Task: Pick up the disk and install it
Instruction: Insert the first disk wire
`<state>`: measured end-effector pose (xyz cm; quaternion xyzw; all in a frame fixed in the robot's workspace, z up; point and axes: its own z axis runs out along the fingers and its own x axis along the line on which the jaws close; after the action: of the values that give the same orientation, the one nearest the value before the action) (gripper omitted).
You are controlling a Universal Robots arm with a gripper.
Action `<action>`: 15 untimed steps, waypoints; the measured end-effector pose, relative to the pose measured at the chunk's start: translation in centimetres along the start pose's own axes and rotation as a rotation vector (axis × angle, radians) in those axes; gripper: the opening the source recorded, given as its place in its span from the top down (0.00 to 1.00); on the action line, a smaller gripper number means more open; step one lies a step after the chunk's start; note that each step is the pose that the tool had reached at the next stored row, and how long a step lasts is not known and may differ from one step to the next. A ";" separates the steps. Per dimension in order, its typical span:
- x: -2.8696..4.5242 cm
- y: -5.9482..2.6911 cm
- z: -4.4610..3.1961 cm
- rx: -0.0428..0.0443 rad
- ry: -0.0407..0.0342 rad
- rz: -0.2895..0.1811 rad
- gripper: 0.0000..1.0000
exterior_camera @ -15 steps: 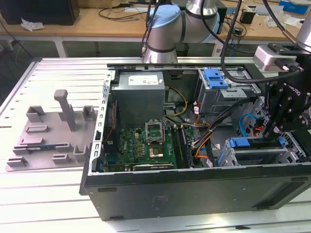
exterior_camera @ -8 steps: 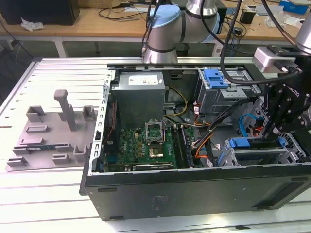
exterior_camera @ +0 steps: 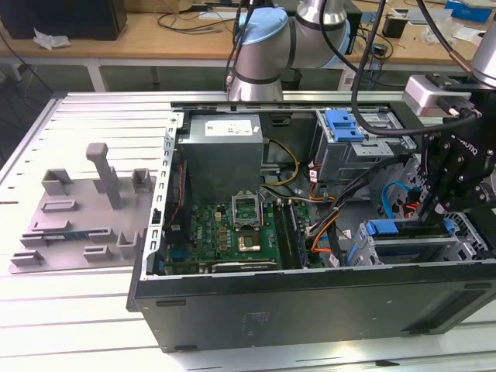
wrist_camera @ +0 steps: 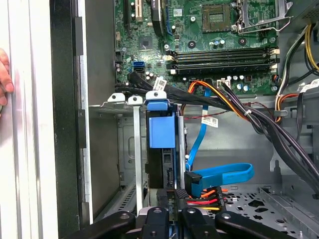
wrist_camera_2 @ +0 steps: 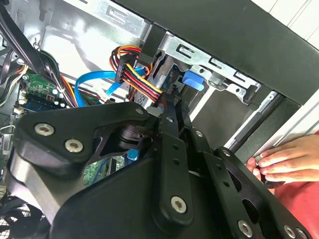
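The black metal gripper (wrist_camera: 172,211) is clenched on the silver disk in its blue plastic bracket (wrist_camera: 162,132), standing upright in the metal drive cage (wrist_camera: 127,144). The disk looks almost fully in.

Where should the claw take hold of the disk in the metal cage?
The disk stands on edge in a slot of the metal cage, its blue-bracketed edge facing the open side of the case. Likely best: come in from that open side and pinch the exposed edge across its thin width.
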<state>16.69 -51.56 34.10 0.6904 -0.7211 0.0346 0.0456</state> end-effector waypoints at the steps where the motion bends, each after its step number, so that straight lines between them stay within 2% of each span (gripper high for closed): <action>1: 0.00 0.00 0.00 0.0000 0.0000 0.000 0.84; 10: -0.01 0.00 0.04 0.0000 -0.0003 0.000 0.84; 15: 0.03 0.00 -0.28 -0.0001 -0.0004 0.000 0.84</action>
<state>16.69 -51.55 34.38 0.6905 -0.7211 0.0344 0.0454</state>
